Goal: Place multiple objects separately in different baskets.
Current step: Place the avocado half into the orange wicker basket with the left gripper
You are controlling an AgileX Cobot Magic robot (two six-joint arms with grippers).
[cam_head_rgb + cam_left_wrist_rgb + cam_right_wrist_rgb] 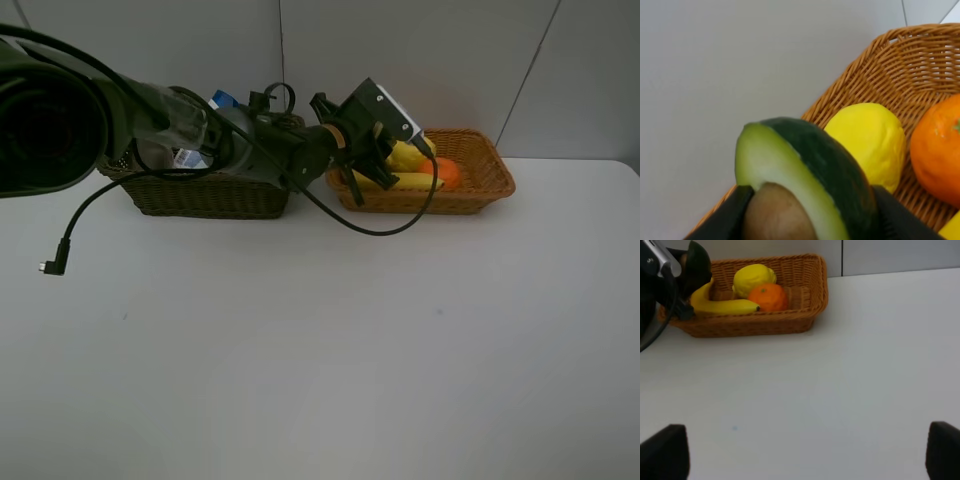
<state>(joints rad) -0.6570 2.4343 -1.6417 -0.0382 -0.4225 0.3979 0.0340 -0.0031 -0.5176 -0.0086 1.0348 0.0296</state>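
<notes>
My left gripper (810, 222) is shut on the halved avocado (805, 170), its dark fingers (722, 222) pressing both sides of the fruit. The avocado (697, 262) hangs over the left end of the orange-tan basket (490, 178). Inside that basket lie a lemon (867, 142), an orange (937, 150) and a banana (722, 306). In the high view the left gripper (362, 165) reaches across from the left. My right gripper (807, 455) is open over bare table, with nothing between its fingers (662, 455). The dark olive-brown basket (210, 198) stands left of the tan one.
A blue bottle cap (222, 100) and clear packaging show in the dark basket behind the left arm, which hides most of the contents. A black cable (55, 262) hangs from the arm onto the table at left. White table (350, 350) stretches in front of both baskets.
</notes>
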